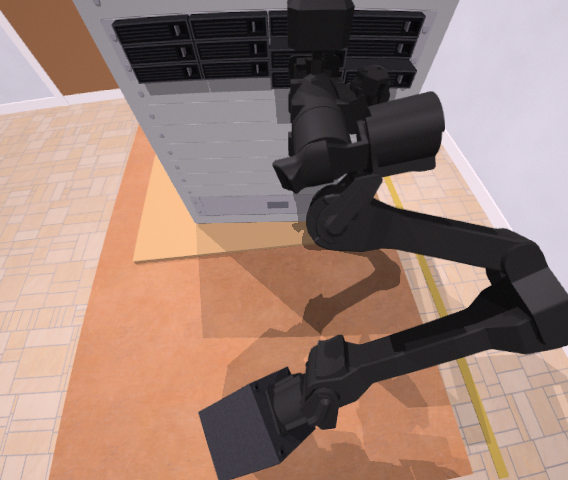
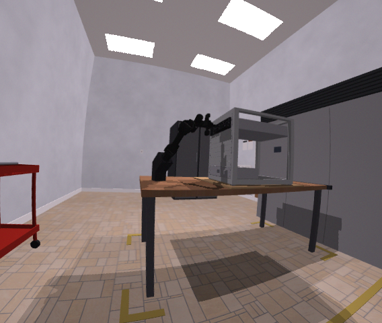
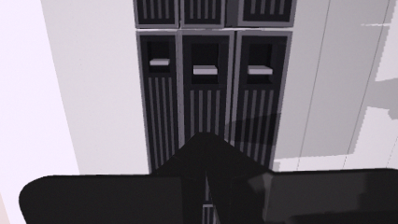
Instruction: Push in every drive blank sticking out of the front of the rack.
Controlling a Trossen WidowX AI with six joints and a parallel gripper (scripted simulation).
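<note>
The grey rack [image 1: 232,118] stands on a pale mat on the wooden table; it also shows in the exterior view [image 2: 250,149]. Black slotted drive blanks [image 1: 191,49] fill the top of its front in several columns and three rows. My gripper [image 3: 204,140] is shut on nothing. In the wrist view its tip points at the middle blank [image 3: 206,93] of three side by side. The middle and right [image 3: 259,93] blanks look slightly nearer than the left one [image 3: 159,93]. In the top view the gripper [image 1: 320,62] is at the right columns and hides part of them.
The arm's base [image 1: 245,434] sits at the table's front. The pale mat [image 1: 170,227] marks the rack's place. A red cart [image 2: 0,208] stands on the floor far left, and grey cabinets [image 2: 351,167] line the right wall.
</note>
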